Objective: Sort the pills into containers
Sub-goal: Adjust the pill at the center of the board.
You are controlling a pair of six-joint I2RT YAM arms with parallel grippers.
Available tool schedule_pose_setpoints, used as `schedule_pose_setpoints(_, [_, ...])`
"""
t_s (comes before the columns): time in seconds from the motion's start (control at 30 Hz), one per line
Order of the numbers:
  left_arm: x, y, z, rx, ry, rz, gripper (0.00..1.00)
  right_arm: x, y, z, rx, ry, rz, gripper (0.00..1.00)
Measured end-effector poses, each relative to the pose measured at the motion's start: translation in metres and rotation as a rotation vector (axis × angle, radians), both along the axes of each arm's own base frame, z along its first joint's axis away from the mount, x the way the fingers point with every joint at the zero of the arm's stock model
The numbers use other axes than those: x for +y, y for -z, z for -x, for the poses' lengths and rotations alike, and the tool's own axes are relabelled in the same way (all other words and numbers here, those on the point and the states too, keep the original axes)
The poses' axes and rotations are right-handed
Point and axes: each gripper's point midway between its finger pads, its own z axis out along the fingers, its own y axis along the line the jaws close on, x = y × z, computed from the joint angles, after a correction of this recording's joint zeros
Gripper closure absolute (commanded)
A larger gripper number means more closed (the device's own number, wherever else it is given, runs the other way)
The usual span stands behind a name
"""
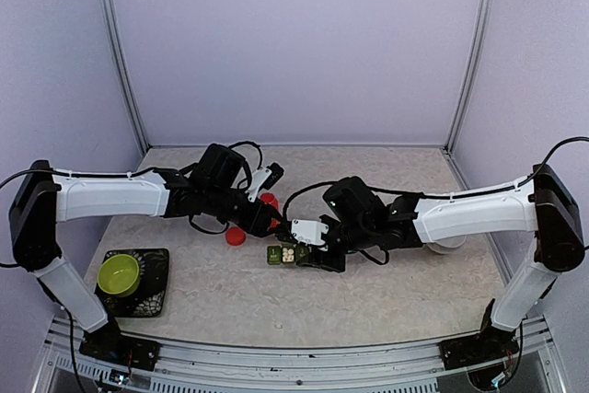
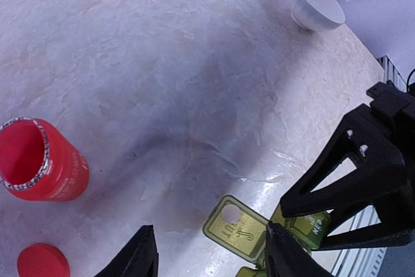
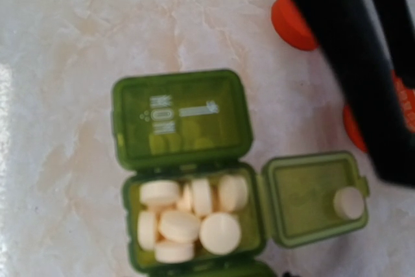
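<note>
The left gripper (image 2: pixel 209 241) hangs over the pill box (image 3: pixel 128 222) with its jaws apart and empty, straddling an open lid (image 3: pixel 305 192) where one pill (image 3: pixel 348 202) lies; I judge that pill belongs in a cell rather than on the lid. The right gripper (image 1: pixel 317 257) stands at the box's right end, probably to steady it, though I cannot tell whether it pinches. The box is translucent green plastic with rounded corners and hinged lids, and it sits mid-table. One cell is heaped with pills (image 3: pixel 191 215), smooth chalky cream discs. Left of it and slightly farther stand an uncapped glossy red bottle (image 2: pixel 39 160) and its round cap (image 2: pixel 42 263); a white bowl (image 2: pixel 316 3) sits to the right on the marbled table (image 2: pixel 162 63)
</note>
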Motion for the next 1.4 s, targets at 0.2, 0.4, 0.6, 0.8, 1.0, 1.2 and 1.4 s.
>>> schedule_pose_setpoints(0.2, [-0.006, 0.0, 0.007, 0.018, 0.038, 0.019, 0.42, 0.0, 0.0, 0.0, 0.002, 0.002, -0.001, 0.87])
schedule_pose_setpoints(0.4, [-0.015, 0.018, 0.007, 0.032, 0.041, -0.024, 0.4, 0.0, 0.0, 0.0, 0.004, 0.001, -0.001, 0.87])
schedule_pose_setpoints(0.6, [-0.017, 0.026, 0.008, 0.026, 0.039, -0.052, 0.43, 0.0, 0.0, 0.001, 0.007, 0.001, -0.003, 0.87])
schedule_pose_setpoints(0.8, [-0.014, 0.027, 0.002, 0.004, 0.01, -0.072, 0.55, 0.001, 0.0, 0.001, 0.009, -0.001, -0.004, 0.86])
schedule_pose_setpoints(1.0, [-0.013, 0.029, 0.0, 0.0, 0.003, -0.081, 0.65, 0.001, 0.0, 0.001, 0.009, -0.001, -0.004, 0.87])
schedule_pose_setpoints(1.2, [-0.01, 0.03, -0.002, -0.008, -0.011, -0.094, 0.67, 0.0, 0.0, 0.001, 0.01, -0.001, -0.004, 0.87])
schedule_pose_setpoints(1.4, [-0.006, 0.031, -0.008, -0.015, -0.036, -0.103, 0.65, 0.0, 0.0, 0.001, 0.01, -0.001, -0.003, 0.87])
